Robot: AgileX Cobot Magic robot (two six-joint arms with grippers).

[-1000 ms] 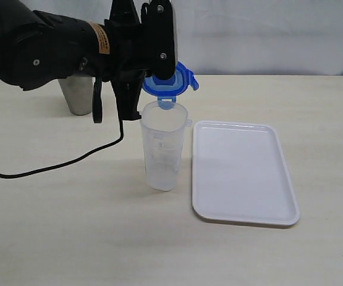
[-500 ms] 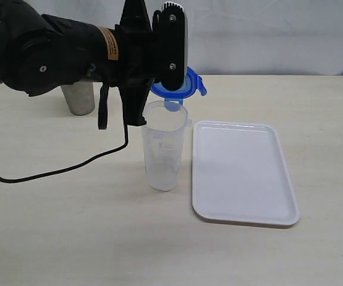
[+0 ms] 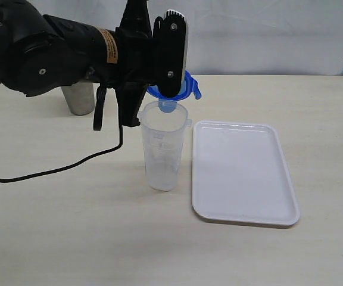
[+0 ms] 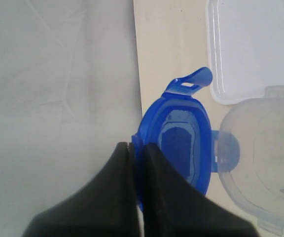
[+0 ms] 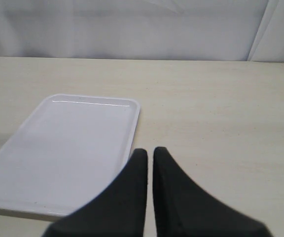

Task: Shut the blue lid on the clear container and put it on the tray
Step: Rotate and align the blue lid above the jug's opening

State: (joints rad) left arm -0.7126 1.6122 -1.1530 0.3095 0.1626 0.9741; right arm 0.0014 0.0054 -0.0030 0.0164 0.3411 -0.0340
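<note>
Off to the left there's a grey cup [image 3: 79, 98], not involved. The left end effector [image 4: 135, 148] is pinching the lid [image 4: 179, 143] by its edge, tilted just over the container [image 3: 162, 152], which stands on the table beside the tray [image 3: 243, 173]. Looks like the lid-fitting step. Next it needs centring, levelling and pressing down. The right end effector [image 5: 149, 158] is pressed together, empty.

Smooth plastic lid [image 4: 179, 143], translucent plastic container [image 3: 162, 155]
</note>
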